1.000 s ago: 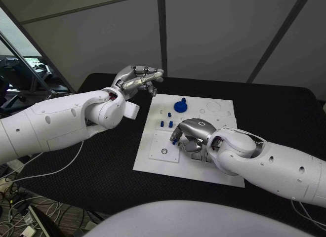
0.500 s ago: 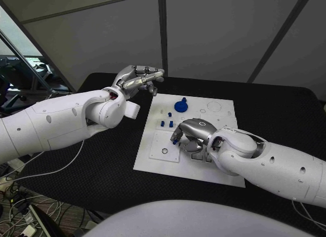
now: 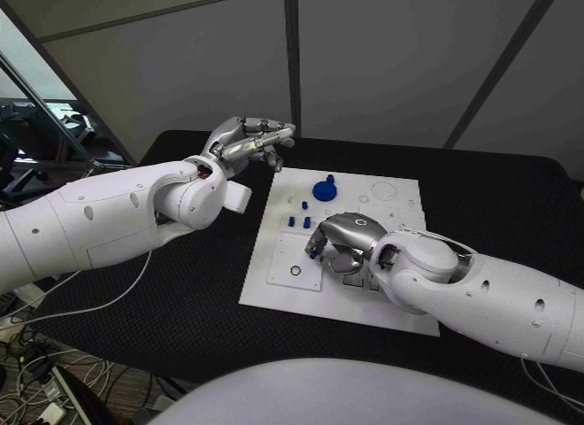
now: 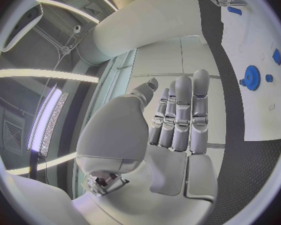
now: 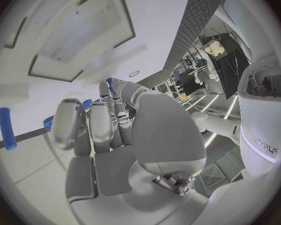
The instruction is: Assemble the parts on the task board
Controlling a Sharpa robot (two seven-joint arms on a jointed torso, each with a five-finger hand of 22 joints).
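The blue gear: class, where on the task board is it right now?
In the head view the blue gear stands at the far end of the task board, between the raised left hand and the right hand.

The left hand [image 3: 249,140] hovers at ten o'clock, fingers straight and together, holding nothing. The right hand [image 3: 341,239] sits at centre, fingers curled down.

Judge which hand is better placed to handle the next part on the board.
Probably the right hand: it sits low over the white task board, fingers beside small blue parts. The left hand is raised beyond the board's edge.
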